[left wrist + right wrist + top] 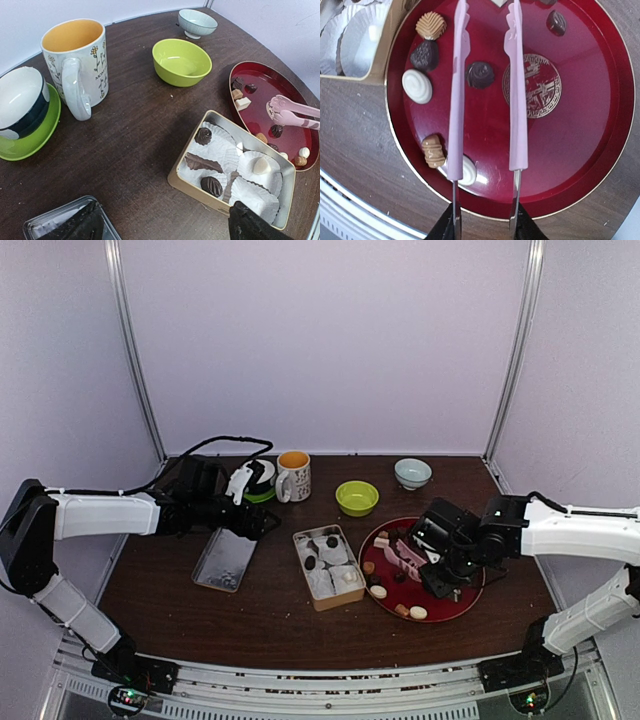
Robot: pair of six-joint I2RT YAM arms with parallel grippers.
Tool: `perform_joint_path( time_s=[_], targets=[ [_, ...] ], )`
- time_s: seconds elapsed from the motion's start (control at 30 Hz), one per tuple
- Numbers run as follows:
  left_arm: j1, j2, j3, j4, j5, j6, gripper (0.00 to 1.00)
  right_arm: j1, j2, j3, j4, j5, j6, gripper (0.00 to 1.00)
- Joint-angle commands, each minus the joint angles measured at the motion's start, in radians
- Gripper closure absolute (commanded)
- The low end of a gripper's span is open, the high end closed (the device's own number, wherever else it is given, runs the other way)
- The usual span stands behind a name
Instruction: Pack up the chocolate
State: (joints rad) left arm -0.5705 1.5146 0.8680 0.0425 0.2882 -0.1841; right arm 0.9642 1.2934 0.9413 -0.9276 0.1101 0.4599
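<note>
The chocolates are small sweets. Several lie on the red plate [600, 165], among them a dark one [480, 75] that sits between the two arms of the pink tongs [516, 100]. A white swirl [417, 86] and a tan ridged one [433, 150] lie to the left. The tan tin [190, 187] with white paper cups holds two dark chocolates [211, 185] and a white one [260, 165]. My right gripper [484, 225] holds the tongs' handles, and the tong tips stand apart above the plate. My left gripper [162, 230] is open and empty over the table left of the tin.
The tin's lid [225, 560] lies left of the tin. At the back stand a flowered mug [293, 475], a lime green bowl [357, 498], a pale bowl [413, 473] and a dark bowl on a green saucer [262, 480]. White walls surround the table.
</note>
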Motion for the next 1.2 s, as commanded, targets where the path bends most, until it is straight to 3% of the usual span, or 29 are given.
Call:
perform_joint_path(
  time_s=[0.0,0.7,1.17],
  targets=[
    [-0.001,-0.006,0.002,0.022,-0.001,0.011,0.11,-0.003,-0.052,-0.02,-0.07,-0.045,0.018,0.68],
    [0.0,-0.005,0.003,0.023,-0.001,0.011,0.11,-0.002,-0.026,-0.067,-0.042,-0.092,0.032,0.66],
    [-0.001,-0.01,0.002,0.02,-0.004,0.011,0.11,-0.003,-0.009,-0.05,-0.034,-0.094,0.024,0.72]
  ],
)
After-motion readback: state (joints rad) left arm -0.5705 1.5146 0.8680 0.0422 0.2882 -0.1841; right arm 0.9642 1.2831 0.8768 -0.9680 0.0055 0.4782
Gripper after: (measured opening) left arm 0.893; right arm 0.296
